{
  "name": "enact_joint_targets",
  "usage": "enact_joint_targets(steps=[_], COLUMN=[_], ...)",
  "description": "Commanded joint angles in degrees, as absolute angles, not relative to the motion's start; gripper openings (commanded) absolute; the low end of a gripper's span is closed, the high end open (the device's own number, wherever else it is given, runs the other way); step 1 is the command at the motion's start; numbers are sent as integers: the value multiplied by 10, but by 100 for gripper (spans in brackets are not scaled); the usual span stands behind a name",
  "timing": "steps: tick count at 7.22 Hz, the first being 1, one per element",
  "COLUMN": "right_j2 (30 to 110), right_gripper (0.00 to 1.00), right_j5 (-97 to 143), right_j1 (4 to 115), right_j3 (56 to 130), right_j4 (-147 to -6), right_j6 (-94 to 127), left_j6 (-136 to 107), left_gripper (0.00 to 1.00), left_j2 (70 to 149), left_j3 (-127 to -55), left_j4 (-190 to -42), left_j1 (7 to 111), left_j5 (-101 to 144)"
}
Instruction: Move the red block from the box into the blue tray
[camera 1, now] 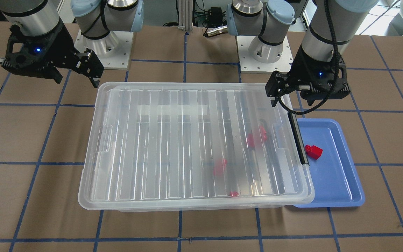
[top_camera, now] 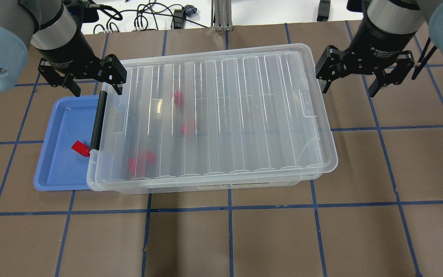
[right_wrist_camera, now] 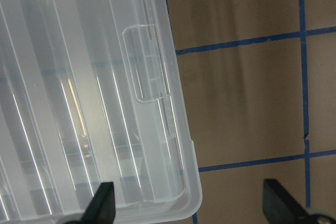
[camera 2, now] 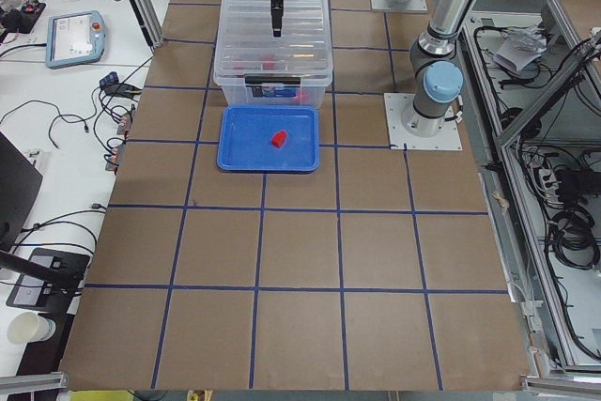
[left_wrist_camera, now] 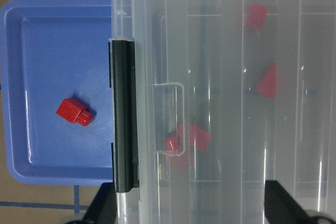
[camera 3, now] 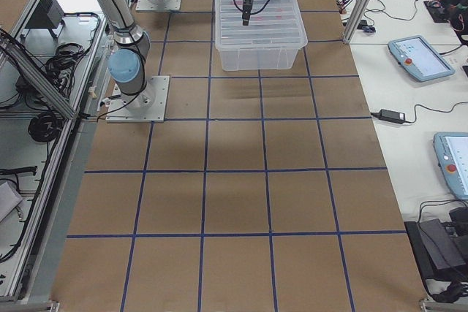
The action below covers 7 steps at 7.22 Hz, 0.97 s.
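Brown tabletop [top_camera: 267,238] gridded with blue tape [top_camera: 230,207]
Teach pendants [camera 2: 77,38], cables [camera 2: 58,124] and a paper cup [camera 2: 25,328] sit on white side benches [camera 2: 56,176].

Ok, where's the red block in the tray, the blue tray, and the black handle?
red block [left_wrist_camera: 75,112], left wrist view, its top face.
blue tray [left_wrist_camera: 52,51], left wrist view, bare floor.
black handle [left_wrist_camera: 124,119], left wrist view, middle of bar.

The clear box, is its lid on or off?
On. The ribbed lid covers the whole box; red blocks inside show blurred through it. Whether the black clip is latched, cannot tell.
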State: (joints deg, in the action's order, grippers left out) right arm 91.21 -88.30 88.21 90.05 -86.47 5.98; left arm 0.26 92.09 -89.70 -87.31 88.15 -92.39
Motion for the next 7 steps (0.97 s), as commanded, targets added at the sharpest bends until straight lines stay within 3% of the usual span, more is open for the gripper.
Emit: enact_joint_targets(steps=[1,7], right_j2=[915,920], right_gripper=[100,100], right_j5=[-881,-889], right_j1=[882,882], right_j3=[904,904], right_j4=[-863,-859], right_j6=[60,62], left_j6=[-1,9], left_gripper=[100,100], left_j2=[922,920], left_j3=[-889,-894], left_j4=[-894,-890], left_j1=[885,886], left_j5=[-924,-922])
